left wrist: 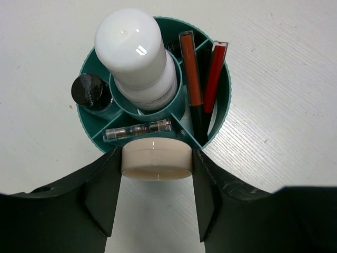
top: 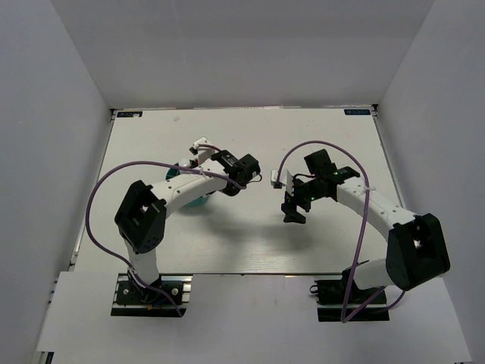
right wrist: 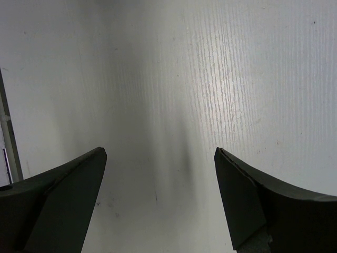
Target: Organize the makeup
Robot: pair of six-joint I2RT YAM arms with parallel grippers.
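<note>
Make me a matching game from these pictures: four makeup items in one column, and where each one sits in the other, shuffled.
Things:
1. cream compact
2. clear vial
3. white bottle
4. red sticks

Places:
A. upright in the middle cup of the teal tub
B. gripped by the left hand
C. lying sideways in the tub section nearest that hand
D. standing together in an outer tub section

Pairs: 1-B, 2-C, 3-A, 4-D
</note>
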